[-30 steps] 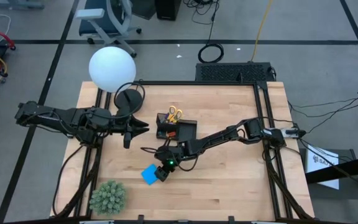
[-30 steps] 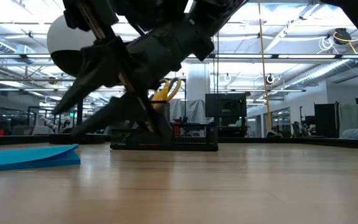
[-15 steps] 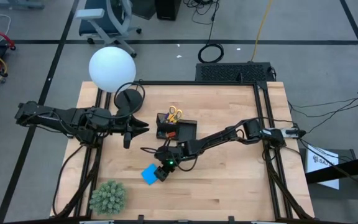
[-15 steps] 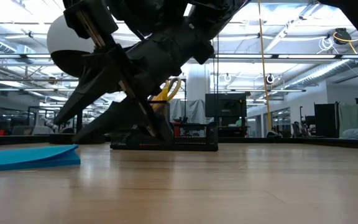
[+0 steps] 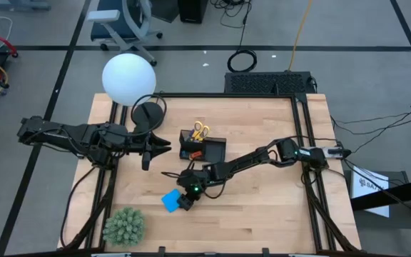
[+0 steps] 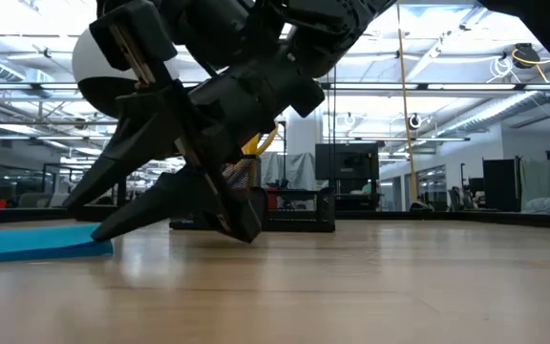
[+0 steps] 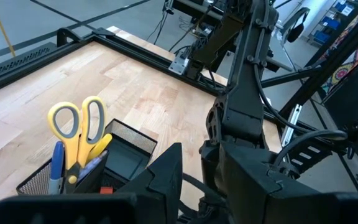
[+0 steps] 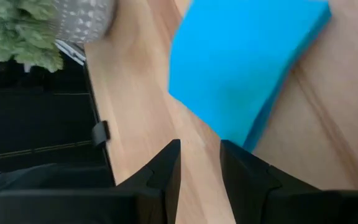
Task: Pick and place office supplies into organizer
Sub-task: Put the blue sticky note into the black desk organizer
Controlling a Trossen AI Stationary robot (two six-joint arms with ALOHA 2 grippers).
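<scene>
The blue note pad [image 5: 170,201] lies flat on the table toward the near edge, seen edge-on in the low view [image 6: 31,241]. My right gripper [image 5: 185,200] hangs open just right of it, tipped down, fingertips [image 6: 89,215] close above the wood. In its wrist view [image 8: 199,158] the pad [image 8: 241,68] lies just ahead of the fingers, apart from them. The black organizer [image 5: 203,148] stands behind, with the yellow-handled scissors [image 7: 76,124] and pens upright in its taller section. My left gripper [image 5: 164,145] waits open, left of the organizer.
A green spiky plant [image 5: 125,225] sits in the near-left corner, close to the pad. A white globe lamp [image 5: 128,78] with a round black base [image 5: 147,114] stands at the far left. Bare wood lies right of the right arm.
My right gripper has moved down and toward the table's near edge, closer to the blue note pad, its fingers staying open. The pad has shifted slightly to the left, and the left arm has kept still.
</scene>
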